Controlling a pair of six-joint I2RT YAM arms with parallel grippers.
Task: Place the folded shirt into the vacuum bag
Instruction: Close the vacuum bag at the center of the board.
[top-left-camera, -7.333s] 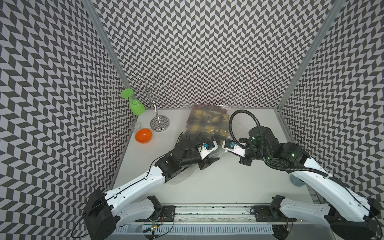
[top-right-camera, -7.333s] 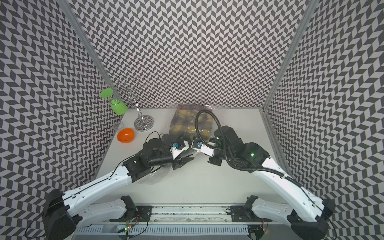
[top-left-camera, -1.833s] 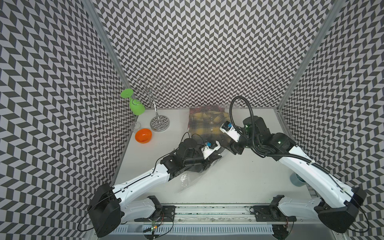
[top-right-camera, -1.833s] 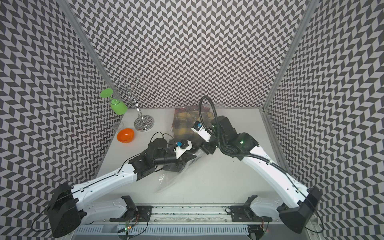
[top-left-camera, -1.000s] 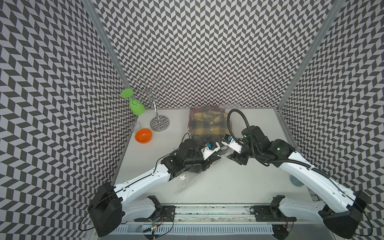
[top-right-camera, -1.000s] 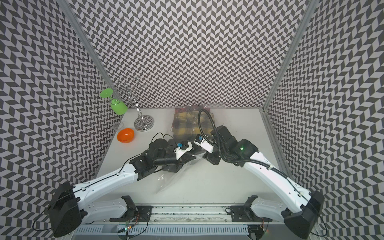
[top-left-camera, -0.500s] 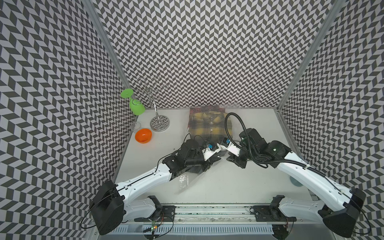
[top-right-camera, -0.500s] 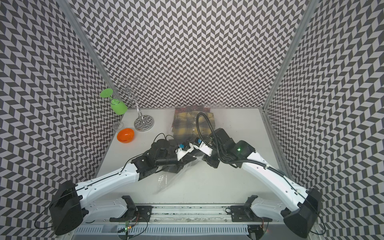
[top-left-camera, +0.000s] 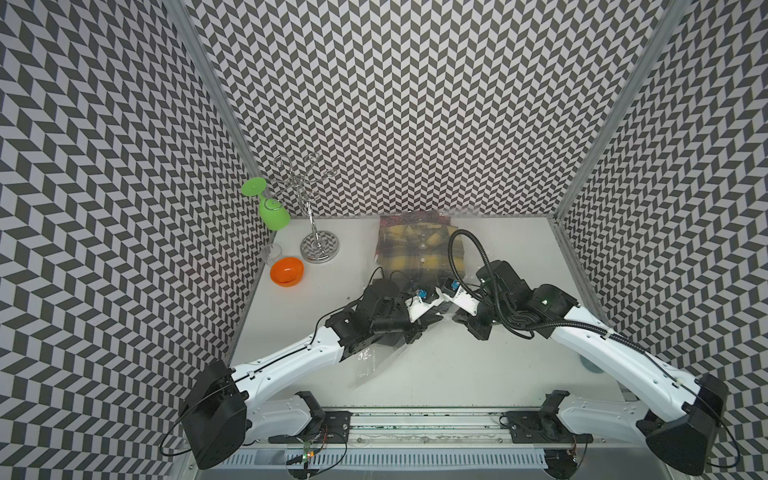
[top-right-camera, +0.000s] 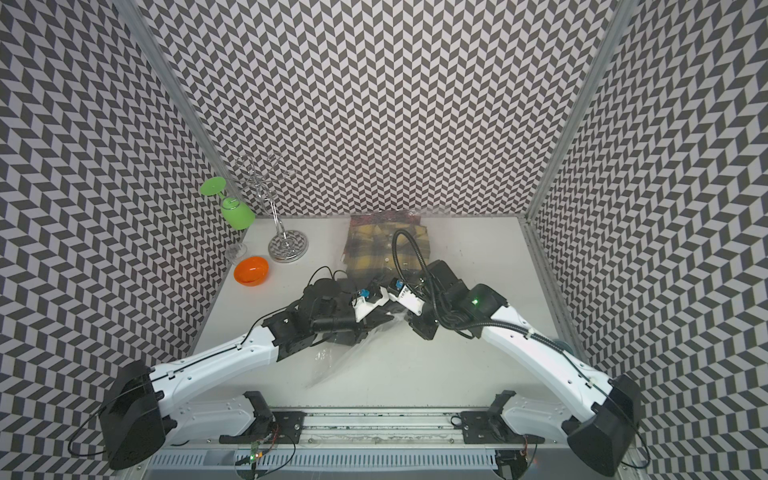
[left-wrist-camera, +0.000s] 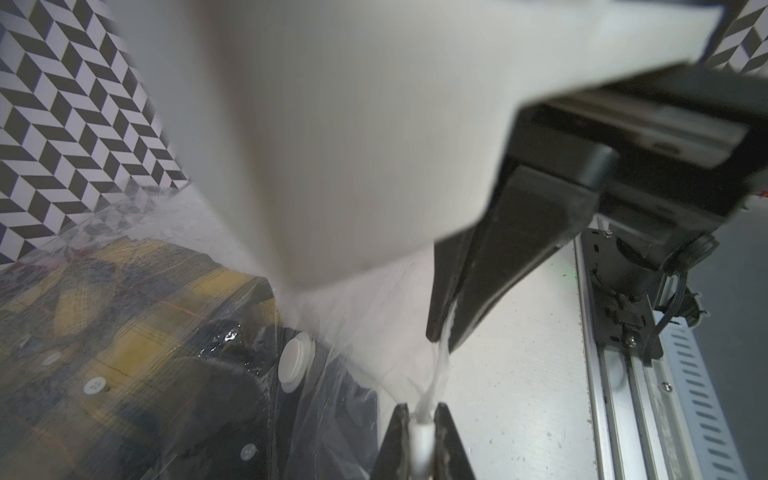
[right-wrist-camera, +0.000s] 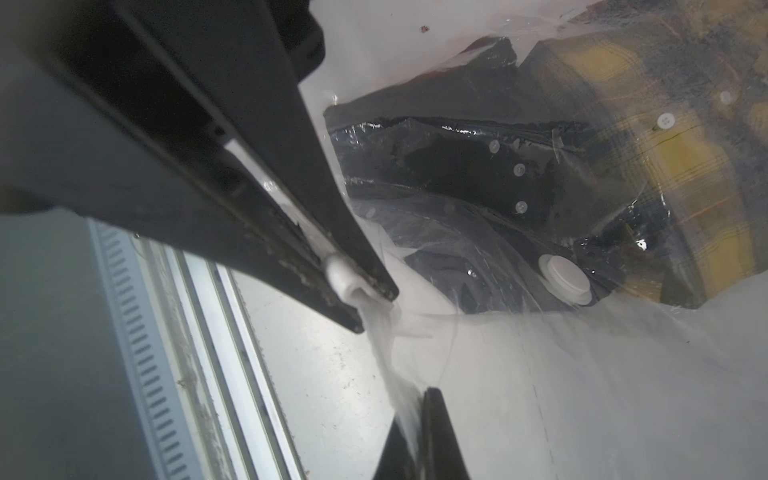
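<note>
Left gripper (left-wrist-camera: 422, 415) and right gripper (right-wrist-camera: 415, 415) clamp the vacuum bag's (top-left-camera: 374, 365) edge, shirt (top-left-camera: 415, 249) at twelve o'clock; only wrist views show its valve cap (right-wrist-camera: 565, 278).

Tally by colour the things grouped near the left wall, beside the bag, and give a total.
Silver: 1, the glass rack.
Green: 1, the wine glass, hung bowl-down on the rack.
Orange: 1, the bowl.
Clear: 1, the small glass.
Total: 4.
</note>
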